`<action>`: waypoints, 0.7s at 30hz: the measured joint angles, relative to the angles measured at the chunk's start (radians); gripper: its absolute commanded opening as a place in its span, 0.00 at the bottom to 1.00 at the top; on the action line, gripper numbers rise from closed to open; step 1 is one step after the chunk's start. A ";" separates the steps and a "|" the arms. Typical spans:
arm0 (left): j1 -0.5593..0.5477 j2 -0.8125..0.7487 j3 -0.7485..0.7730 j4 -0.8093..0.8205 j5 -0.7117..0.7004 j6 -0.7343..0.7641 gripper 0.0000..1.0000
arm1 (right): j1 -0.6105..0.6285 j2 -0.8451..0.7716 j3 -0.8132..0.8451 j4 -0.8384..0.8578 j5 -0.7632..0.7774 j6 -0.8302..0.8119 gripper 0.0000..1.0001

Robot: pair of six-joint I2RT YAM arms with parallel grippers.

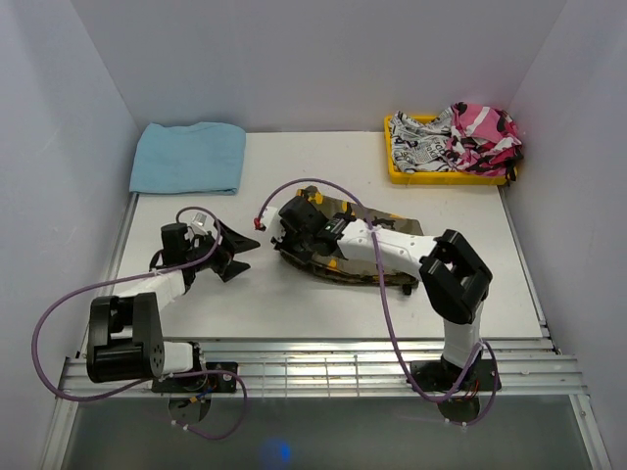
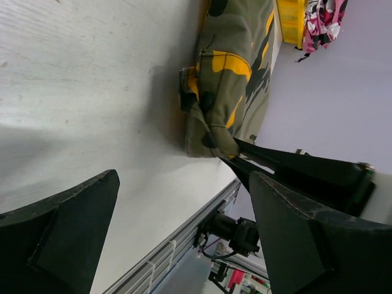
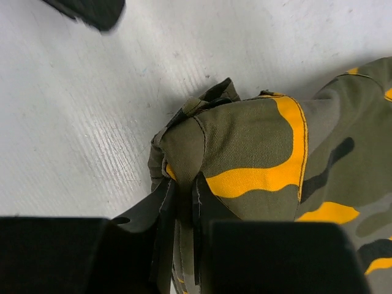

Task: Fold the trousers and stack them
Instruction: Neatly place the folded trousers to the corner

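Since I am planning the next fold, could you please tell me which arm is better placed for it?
Probably the right: the right gripper is shut on an edge of the trousers, whereas the left gripper is open over the table, apart from the fabric.

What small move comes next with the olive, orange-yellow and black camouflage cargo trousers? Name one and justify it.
Probably bring the left gripper across to the bunched end of the trousers. The right gripper is shut on a fabric edge there, while the left one hangs open over the white table, apart from the cloth. A second grip looks needed to square the fold.
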 measured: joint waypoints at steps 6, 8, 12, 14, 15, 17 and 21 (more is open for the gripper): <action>-0.121 0.076 0.013 0.169 -0.012 -0.132 0.98 | -0.036 -0.066 -0.012 0.060 -0.094 0.039 0.08; -0.166 0.100 0.026 0.220 -0.021 -0.172 0.98 | -0.039 -0.065 -0.012 0.070 -0.118 0.051 0.08; -0.212 0.165 0.060 0.306 -0.031 -0.248 0.98 | -0.049 -0.065 -0.012 0.074 -0.156 0.076 0.08; -0.214 0.214 0.089 0.333 -0.034 -0.282 0.98 | -0.053 -0.065 -0.014 0.082 -0.169 0.090 0.08; -0.215 0.237 0.102 0.345 -0.036 -0.295 0.98 | -0.056 -0.065 -0.014 0.088 -0.174 0.098 0.08; -0.222 0.274 0.124 0.360 -0.037 -0.318 0.98 | -0.060 -0.065 -0.015 0.101 -0.181 0.113 0.08; -0.277 0.315 0.145 0.380 -0.039 -0.344 0.98 | -0.061 -0.065 -0.020 0.132 -0.186 0.137 0.08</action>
